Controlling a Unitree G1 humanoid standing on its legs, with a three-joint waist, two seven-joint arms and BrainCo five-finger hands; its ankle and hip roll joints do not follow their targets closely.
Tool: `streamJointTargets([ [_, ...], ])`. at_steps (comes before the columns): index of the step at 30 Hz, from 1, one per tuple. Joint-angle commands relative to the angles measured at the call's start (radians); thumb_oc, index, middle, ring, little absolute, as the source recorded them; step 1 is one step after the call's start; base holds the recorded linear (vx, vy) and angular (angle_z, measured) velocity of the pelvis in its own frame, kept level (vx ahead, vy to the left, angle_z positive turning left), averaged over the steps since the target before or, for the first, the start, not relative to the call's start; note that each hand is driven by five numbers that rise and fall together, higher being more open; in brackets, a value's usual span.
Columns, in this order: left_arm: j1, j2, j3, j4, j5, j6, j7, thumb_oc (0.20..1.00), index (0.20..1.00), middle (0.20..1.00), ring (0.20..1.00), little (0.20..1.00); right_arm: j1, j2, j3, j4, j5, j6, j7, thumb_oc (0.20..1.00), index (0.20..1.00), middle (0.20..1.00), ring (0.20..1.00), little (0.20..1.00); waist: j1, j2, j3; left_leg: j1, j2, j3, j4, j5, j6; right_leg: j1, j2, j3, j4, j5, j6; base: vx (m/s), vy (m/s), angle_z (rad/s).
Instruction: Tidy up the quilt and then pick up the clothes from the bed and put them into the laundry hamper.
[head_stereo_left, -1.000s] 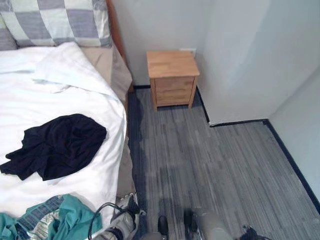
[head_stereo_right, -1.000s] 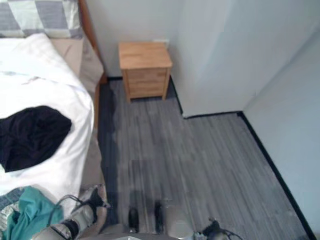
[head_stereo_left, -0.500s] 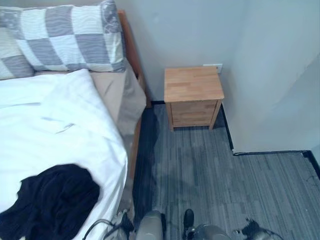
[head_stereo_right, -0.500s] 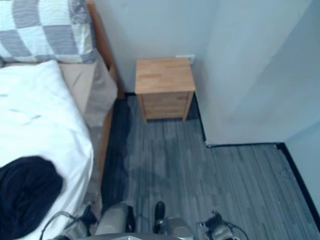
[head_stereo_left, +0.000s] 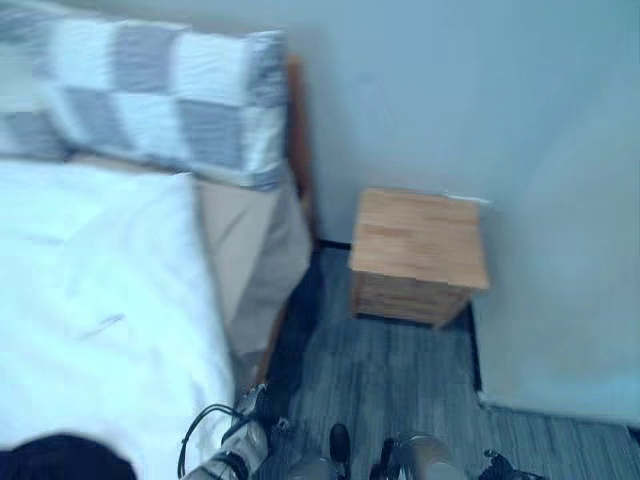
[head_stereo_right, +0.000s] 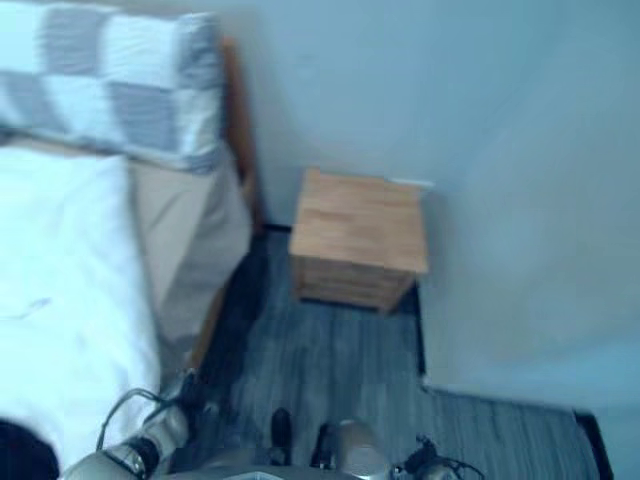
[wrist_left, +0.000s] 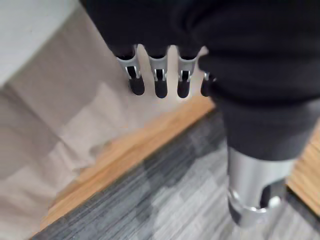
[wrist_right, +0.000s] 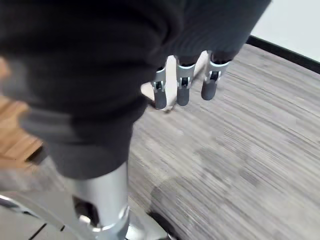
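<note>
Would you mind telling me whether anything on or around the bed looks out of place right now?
Yes: a dark garment lies on the white quilt at the near edge of the bed. The checked pillow and the wooden nightstand look in order.

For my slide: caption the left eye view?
Checked pillow and white quilt on bed beside wooden nightstand.

Matt white cloth quilt (head_stereo_left: 90, 330) covers the bed; at 11 o'clock a soft checked cloth pillow (head_stereo_left: 160, 105). Nightstand (head_stereo_left: 420, 255) at 2 o'clock is smooth matt wood. Floor (head_stereo_right: 330, 370) looks streaked grey, low-sheen. Bed frame (wrist_left: 130, 150) is smooth wood.
</note>
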Motion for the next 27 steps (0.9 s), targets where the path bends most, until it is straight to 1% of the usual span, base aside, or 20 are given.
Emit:
streamJointTargets([
  [1, 0.062, 0.040, 0.014, -0.015, -0.033, -0.004, 0.029, 1.000, 1.000, 1.000, 1.000, 1.000, -0.083, -0.020, -0.023, 0.022, -0.024, -0.001, -0.021, 1.000, 1.000, 1.000, 1.000, 1.000, 0.019, -0.042, 0.033, 0.033, 0.072, 0.030, 0.025, -0.147, -0.124, 0.041, -0.021, 0.214, -0.382, 0.169, 0.073, 0.38, -0.263, 1.64],
  [2, 0.054, 0.047, 0.017, -0.005, -0.035, -0.006, 0.030, 1.000, 1.000, 1.000, 1.000, 1.000, -0.074, -0.022, -0.029, 0.031, -0.019, 0.000, -0.016, 1.000, 1.000, 1.000, 1.000, 1.000, 0.002, -0.057, 0.029, 0.040, 0.059, -0.044, 0.023, -0.158, -0.133, 0.032, 0.004, 0.377, -0.444, 0.197, 0.100, 0.35, -0.329, 1.36],
  [3, 0.057, 0.059, 0.018, -0.003, -0.028, 0.000, 0.027, 1.000, 1.000, 1.000, 1.000, 1.000, -0.047, -0.027, -0.036, 0.050, -0.022, 0.014, -0.011, 1.000, 1.000, 1.000, 1.000, 1.000, 0.022, -0.073, 0.033, 0.041, 0.056, -0.077, 0.038, -0.185, -0.150, 0.058, -0.025, 0.419, -0.506, 0.222, 0.107, 0.24, -0.245, 1.78],
  [4, 0.057, 0.059, 0.017, -0.003, -0.028, 0.000, 0.026, 1.000, 1.000, 1.000, 1.000, 1.000, -0.046, -0.026, -0.036, 0.051, -0.022, 0.013, -0.011, 1.000, 1.000, 1.000, 1.000, 1.000, 0.016, -0.074, 0.033, 0.040, 0.055, -0.083, 0.040, -0.185, -0.150, 0.062, -0.028, 0.413, -0.512, 0.224, 0.107, 0.22, -0.297, 2.61],
  [8, 0.127, 0.076, 0.081, 0.033, -0.074, -0.004, 0.037, 1.000, 1.000, 1.000, 1.000, 1.000, -0.066, -0.034, -0.018, 0.044, -0.047, 0.012, 0.006, 1.000, 1.000, 1.000, 1.000, 1.000, 0.034, -0.074, 0.011, 0.009, 0.083, -0.156, 0.090, -0.202, -0.173, 0.113, -0.064, 0.288, -0.571, 0.247, 0.088, 0.21, -0.296, 2.03],
  [9, 0.126, 0.077, 0.082, 0.033, -0.074, -0.004, 0.037, 1.000, 1.000, 1.000, 1.000, 1.000, -0.066, -0.034, -0.018, 0.044, -0.047, 0.012, 0.006, 1.000, 1.000, 1.000, 1.000, 1.000, 0.031, -0.076, 0.008, 0.005, 0.080, -0.158, 0.089, -0.198, -0.173, 0.110, -0.067, 0.287, -0.573, 0.250, 0.089, 0.14, -0.278, 1.01],
  [10, 0.120, 0.070, 0.069, 0.036, -0.058, 0.000, 0.029, 1.000, 1.000, 1.000, 1.000, 1.000, -0.075, -0.075, -0.050, 0.009, -0.018, 0.003, -0.004, 1.000, 1.000, 1.000, 1.000, 1.000, 0.031, -0.072, 0.024, -0.097, 0.111, 0.019, 0.163, -0.186, -0.200, 0.189, -0.129, 0.137, -0.619, 0.225, 0.089, -0.01, -0.199, 1.45],
  [11, 0.114, 0.069, 0.060, 0.027, -0.044, 0.007, 0.023, 1.000, 1.000, 1.000, 1.000, 1.000, -0.082, -0.090, -0.062, -0.008, -0.004, -0.001, -0.009, 1.000, 1.000, 1.000, 1.000, 1.000, 0.016, -0.069, 0.026, -0.134, 0.143, 0.175, 0.183, -0.172, -0.200, 0.209, -0.148, 0.072, -0.625, 0.216, 0.094, 0.00, -0.199, 1.75],
  [12, 0.114, 0.069, 0.060, 0.027, -0.044, 0.008, 0.023, 1.000, 1.000, 1.000, 1.000, 1.000, -0.083, -0.090, -0.062, -0.008, -0.004, -0.001, -0.009, 1.000, 1.000, 1.000, 1.000, 1.000, 0.016, -0.070, 0.023, -0.138, 0.142, 0.174, 0.183, -0.170, -0.200, 0.206, -0.148, 0.072, -0.625, 0.218, 0.094, -0.07, -0.048, 1.87],
  [13, 0.114, 0.073, 0.060, 0.018, -0.031, 0.013, 0.016, 1.000, 1.000, 1.000, 1.000, 1.000, -0.086, -0.102, -0.075, -0.020, 0.005, 0.000, -0.014, 1.000, 1.000, 1.000, 1.000, 1.000, 0.006, -0.064, 0.022, -0.148, 0.168, 0.296, 0.186, -0.164, -0.199, 0.216, -0.154, 0.025, -0.627, 0.210, 0.093, 0.06, -0.024, 2.55],
  [14, 0.112, 0.078, 0.061, 0.001, -0.008, 0.013, 0.009, 1.000, 1.000, 1.000, 1.000, 1.000, -0.082, -0.123, -0.122, -0.046, 0.043, -0.009, -0.030, 1.000, 1.000, 1.000, 1.000, 1.000, -0.028, -0.039, 0.010, -0.140, 0.217, 0.501, 0.172, -0.143, -0.214, 0.256, -0.155, -0.078, -0.615, 0.167, 0.093, 0.14, 0.021, 1.98],
  [15, 0.126, 0.088, 0.067, -0.005, 0.004, 0.017, -0.001, 1.000, 1.000, 1.000, 1.000, 1.000, -0.084, -0.147, -0.155, -0.087, 0.061, -0.009, -0.039, 1.000, 1.000, 1.000, 1.000, 1.000, -0.039, -0.025, -0.014, -0.108, 0.216, 0.536, 0.100, -0.123, -0.209, 0.255, -0.153, -0.136, -0.565, 0.147, 0.091, 0.21, 0.048, 2.20],
  [16, 0.134, 0.091, 0.070, -0.012, -0.001, 0.018, 0.000, 1.000, 1.000, 1.000, 1.000, 1.000, -0.087, -0.168, -0.164, -0.139, 0.064, -0.012, -0.051, 1.000, 1.000, 1.000, 1.000, 1.000, -0.039, -0.029, -0.020, -0.107, 0.204, 0.496, 0.083, -0.121, -0.204, 0.246, -0.161, -0.153, -0.519, 0.140, 0.088, 0.13, 0.080, 1.99],
  [18, 0.141, 0.099, 0.070, -0.016, 0.017, 0.021, -0.020, 1.000, 1.000, 1.000, 1.000, 1.000, -0.079, -0.212, -0.205, -0.289, 0.052, -0.020, -0.064, 1.000, 1.000, 1.000, 1.000, 1.000, -0.053, -0.035, -0.017, -0.092, 0.197, 0.491, 0.040, -0.117, -0.183, 0.204, -0.186, -0.182, -0.364, 0.120, 0.098, 0.06, 0.106, 2.05],
  [20, 0.160, 0.115, 0.079, -0.026, 0.029, 0.025, -0.014, 1.000, 1.000, 1.000, 1.000, 1.000, -0.103, -0.261, -0.222, -0.480, 0.028, -0.025, -0.078, 1.000, 1.000, 1.000, 1.000, 1.000, -0.059, -0.049, 0.003, -0.057, 0.183, 0.488, 0.004, -0.125, -0.162, 0.125, -0.220, -0.158, -0.188, 0.153, 0.123, 0.03, 0.143, 0.36],
  [21, 0.159, 0.114, 0.079, -0.027, 0.029, 0.025, -0.014, 1.000, 1.000, 1.000, 1.000, 1.000, -0.100, -0.262, -0.224, -0.487, 0.027, -0.021, -0.076, 1.000, 1.000, 1.000, 1.000, 1.000, -0.059, -0.050, 0.003, -0.056, 0.179, 0.489, 0.001, -0.125, -0.160, 0.120, -0.224, -0.154, -0.179, 0.150, 0.125, -0.09, 0.057, -0.11],
  [22, 0.163, 0.130, 0.082, -0.031, 0.043, 0.032, -0.013, 1.000, 1.000, 1.000, 1.000, 1.000, -0.123, -0.306, -0.249, -0.628, -0.005, -0.032, -0.103, 1.000, 1.000, 1.000, 1.000, 1.000, -0.059, -0.058, 0.032, -0.047, 0.193, 0.493, -0.015, -0.105, -0.151, 0.036, -0.213, -0.103, -0.068, 0.193, 0.131, -0.08, -0.005, -0.01],
  [24, 0.164, 0.134, 0.084, -0.033, 0.048, 0.032, -0.017, 1.000, 1.000, 1.000, 1.000, 1.000, -0.155, -0.349, -0.267, -0.708, -0.034, -0.039, -0.129, 1.000, 1.000, 1.000, 1.000, 1.000, -0.054, -0.058, 0.045, -0.038, 0.196, 0.466, -0.019, -0.104, -0.156, 0.010, -0.169, -0.046, -0.117, 0.164, 0.127, -0.01, -0.041, 0.43],
  [25, 0.164, 0.134, 0.084, -0.033, 0.048, 0.032, -0.017, 1.000, 1.000, 1.000, 1.000, 1.000, -0.154, -0.350, -0.268, -0.709, -0.034, -0.038, -0.128, 1.000, 1.000, 1.000, 1.000, 1.000, -0.054, -0.057, 0.046, -0.036, 0.197, 0.465, -0.019, -0.105, -0.157, 0.013, -0.168, -0.047, -0.119, 0.165, 0.126, 0.08, -0.139, 0.50],
  [27, 0.139, 0.140, 0.057, -0.044, 0.053, 0.015, -0.027, 1.000, 1.000, 1.000, 1.000, 1.000, -0.213, -0.427, -0.278, -0.793, -0.065, -0.042, -0.152, 1.000, 1.000, 1.000, 1.000, 1.000, -0.048, -0.061, 0.051, -0.040, 0.187, 0.410, -0.019, -0.109, -0.175, 0.046, -0.139, 0.049, -0.347, 0.141, 0.116, 0.09, -0.172, 0.43],
])
